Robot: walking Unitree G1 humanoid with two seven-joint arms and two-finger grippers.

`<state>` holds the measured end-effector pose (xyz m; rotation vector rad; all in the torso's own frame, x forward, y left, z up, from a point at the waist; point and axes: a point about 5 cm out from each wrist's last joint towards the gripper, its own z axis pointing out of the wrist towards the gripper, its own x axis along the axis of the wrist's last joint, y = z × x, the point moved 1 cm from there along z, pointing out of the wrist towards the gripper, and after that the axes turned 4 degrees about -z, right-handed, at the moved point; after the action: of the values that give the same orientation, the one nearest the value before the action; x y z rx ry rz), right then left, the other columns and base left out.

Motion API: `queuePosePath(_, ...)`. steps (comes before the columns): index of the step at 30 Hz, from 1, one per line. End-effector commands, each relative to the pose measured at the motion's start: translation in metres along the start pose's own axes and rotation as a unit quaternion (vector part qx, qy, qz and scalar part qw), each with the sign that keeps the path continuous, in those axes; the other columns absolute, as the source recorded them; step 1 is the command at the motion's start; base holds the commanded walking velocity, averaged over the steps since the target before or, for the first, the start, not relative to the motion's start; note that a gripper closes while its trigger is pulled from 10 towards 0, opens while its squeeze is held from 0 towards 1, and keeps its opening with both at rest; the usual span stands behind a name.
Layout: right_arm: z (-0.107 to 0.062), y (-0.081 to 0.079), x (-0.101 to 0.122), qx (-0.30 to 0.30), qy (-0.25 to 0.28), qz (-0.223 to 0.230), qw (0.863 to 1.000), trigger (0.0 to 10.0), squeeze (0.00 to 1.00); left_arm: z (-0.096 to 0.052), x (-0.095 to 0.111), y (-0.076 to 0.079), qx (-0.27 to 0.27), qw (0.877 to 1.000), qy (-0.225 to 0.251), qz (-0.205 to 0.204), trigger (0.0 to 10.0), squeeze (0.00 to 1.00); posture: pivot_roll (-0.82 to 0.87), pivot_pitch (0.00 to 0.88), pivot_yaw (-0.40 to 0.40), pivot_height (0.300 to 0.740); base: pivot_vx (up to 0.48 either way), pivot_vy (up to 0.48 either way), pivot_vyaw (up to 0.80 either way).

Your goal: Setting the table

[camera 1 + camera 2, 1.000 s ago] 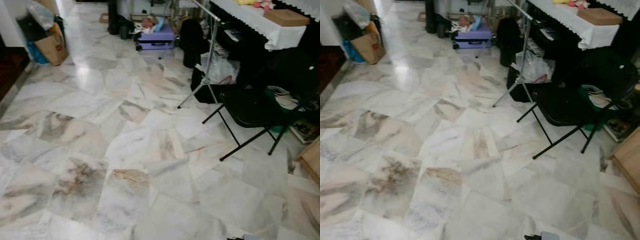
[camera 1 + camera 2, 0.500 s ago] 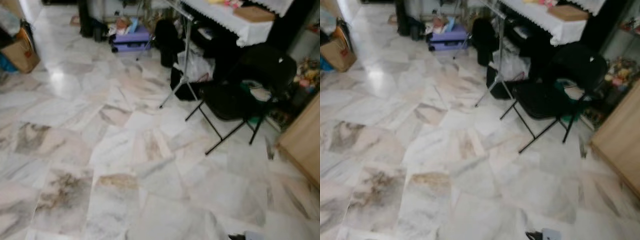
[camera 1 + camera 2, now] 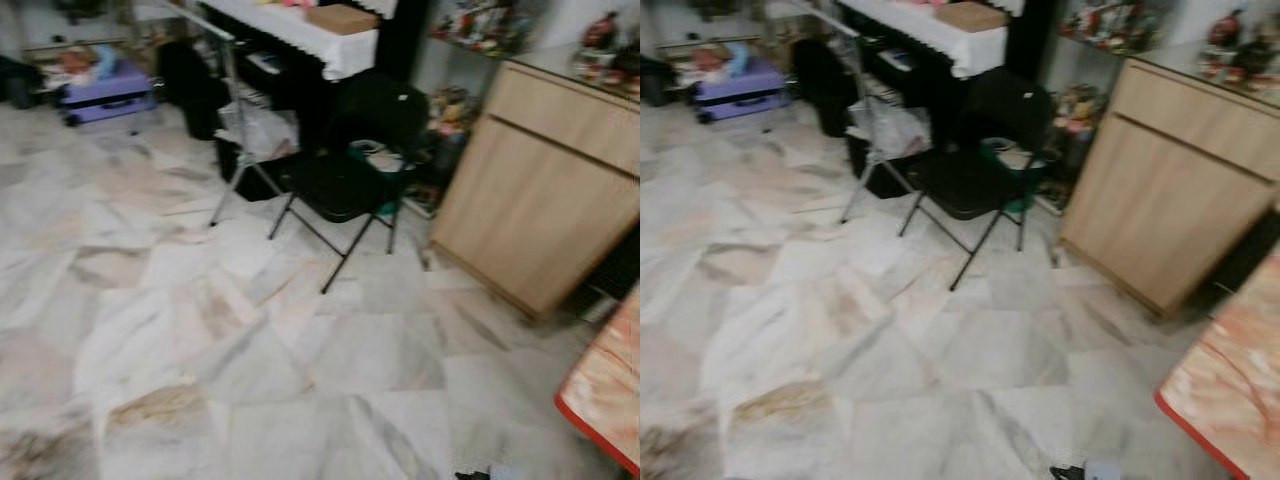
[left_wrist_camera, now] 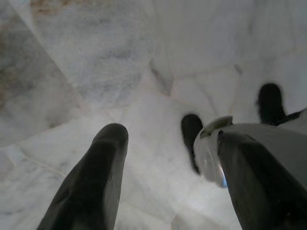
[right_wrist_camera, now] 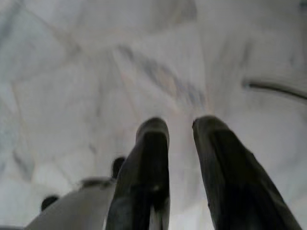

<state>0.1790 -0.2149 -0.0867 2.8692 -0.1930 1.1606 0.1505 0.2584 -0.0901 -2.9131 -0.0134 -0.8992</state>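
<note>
A table (image 3: 607, 388) with a red edge and an orange-patterned top shows at the lower right, across a stretch of marble floor (image 3: 250, 350). No dishes or cutlery can be made out. My left gripper (image 4: 170, 139) hangs over the floor, its fingers (image 4: 103, 163) wide apart and empty. My right gripper (image 5: 181, 127) also hangs over the floor, its fingers (image 5: 148, 158) a narrow gap apart with nothing between them.
A black folding chair (image 3: 345, 180) stands ahead. A light wooden cabinet (image 3: 540, 190) stands to its right. Behind the chair is a white-clothed table (image 3: 300, 30) with a cardboard box (image 3: 342, 17), a plastic bag (image 3: 255, 130) and a metal stand. A purple case (image 3: 100, 85) lies far left.
The camera has swung to the right: chair and white-clothed table slid left, and the wooden cabinet and the red-edged table came into view.
</note>
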Motion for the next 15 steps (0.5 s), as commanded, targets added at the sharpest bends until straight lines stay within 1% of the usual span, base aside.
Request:
queuePosePath(1,0.004,-0.026,-0.005,-0.003,-0.031,0.087,0.996,10.0,0.0,0.015,0.032,0.036,-0.014,1.0,-0.009,0.012,10.0,0.0,0.1,0.049,0.004,0.74,0.0,0.0,-0.79)
queuePosePath(4,0.005,-0.028,0.0,0.0,-0.022,0.089,0.996,10.0,0.0,0.016,0.038,0.038,-0.018,1.0,-0.006,0.025,10.0,0.0,0.08,0.043,0.004,0.74,0.0,0.0,-0.79)
queuePosePath(8,0.007,-0.026,0.004,0.011,-0.024,0.068,0.997,10.0,0.0,0.016,0.039,0.04,-0.017,1.0,-0.004,0.013,10.0,0.0,0.07,0.051,-0.023,0.74,0.0,0.0,-0.79)
queuePosePath(10,0.007,-0.024,0.004,0.012,-0.027,0.06,0.998,10.0,0.0,0.016,0.038,0.041,-0.02,1.0,-0.004,0.01,10.0,0.0,0.07,0.05,-0.033,0.74,0.0,0.0,-0.79)
queuePosePath(11,0.007,-0.022,0.003,0.014,-0.033,0.044,0.998,10.0,0.0,0.016,0.035,0.043,-0.026,1.0,-0.005,-0.002,10.0,0.0,0.07,0.041,-0.044,0.74,0.0,0.0,-0.79)
queuePosePath(13,0.006,-0.019,0.001,0.013,-0.037,0.038,0.998,10.0,0.0,0.016,0.032,0.044,-0.029,1.0,-0.007,-0.009,10.0,0.0,0.07,0.036,-0.055,0.74,0.0,0.0,-0.79)
queuePosePath(15,0.005,-0.015,-0.002,0.01,-0.043,0.035,0.998,10.0,0.0,0.015,0.025,0.045,-0.029,0.999,-0.016,-0.024,10.0,0.0,0.07,0.032,-0.061,0.74,0.0,0.0,-0.79)
